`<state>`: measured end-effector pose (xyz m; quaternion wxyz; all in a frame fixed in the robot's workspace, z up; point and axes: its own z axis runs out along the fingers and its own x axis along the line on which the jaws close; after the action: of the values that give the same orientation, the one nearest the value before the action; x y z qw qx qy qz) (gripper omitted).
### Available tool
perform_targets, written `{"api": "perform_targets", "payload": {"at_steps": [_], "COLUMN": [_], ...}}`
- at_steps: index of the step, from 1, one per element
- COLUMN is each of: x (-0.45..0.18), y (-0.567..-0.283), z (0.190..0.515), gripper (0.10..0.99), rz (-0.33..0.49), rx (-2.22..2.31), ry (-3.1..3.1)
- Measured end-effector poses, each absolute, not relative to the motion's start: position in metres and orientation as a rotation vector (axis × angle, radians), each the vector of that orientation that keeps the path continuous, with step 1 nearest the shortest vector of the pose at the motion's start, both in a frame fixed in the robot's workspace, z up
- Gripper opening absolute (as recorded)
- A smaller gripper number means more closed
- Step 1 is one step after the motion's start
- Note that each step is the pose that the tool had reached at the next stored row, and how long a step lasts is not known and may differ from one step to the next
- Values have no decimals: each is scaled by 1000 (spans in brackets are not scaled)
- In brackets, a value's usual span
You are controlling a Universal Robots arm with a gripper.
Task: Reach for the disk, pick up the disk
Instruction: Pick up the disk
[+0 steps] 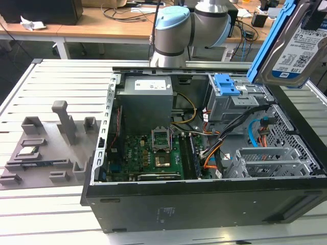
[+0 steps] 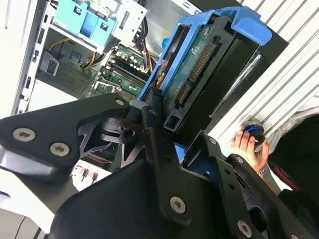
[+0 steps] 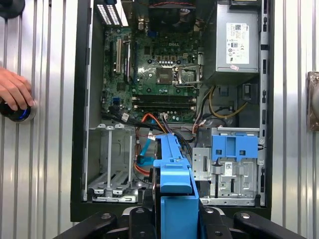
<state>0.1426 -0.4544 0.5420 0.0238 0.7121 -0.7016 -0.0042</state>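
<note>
Above the open computer case [image 1: 204,204], the disk [image 1: 294,48] is hanging clear in the exterior view's upper right, so the pick-up step is judged as largely done and any further lift is calling for keeping it free of the cables [image 1: 240,125] and the blue latch [image 1: 227,84] on the drive cage. In the second wrist view the hand [image 2: 174,134] is gripping the blue bracket [image 2: 199,55], narrowed onto its end. Beside the case, a person's hand [image 3: 15,92] is resting on a round knob [image 3: 20,113] on the slatted counter [image 1: 56,219].
</note>
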Motion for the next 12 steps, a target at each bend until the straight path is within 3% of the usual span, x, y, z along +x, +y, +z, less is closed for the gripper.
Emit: {"api": "perform_targets", "payload": {"at_steps": [12], "x": [143], "y": [-472], "z": [542], "gripper": [365], "rz": [-11], "rx": [2203], "ry": [-2171]}}
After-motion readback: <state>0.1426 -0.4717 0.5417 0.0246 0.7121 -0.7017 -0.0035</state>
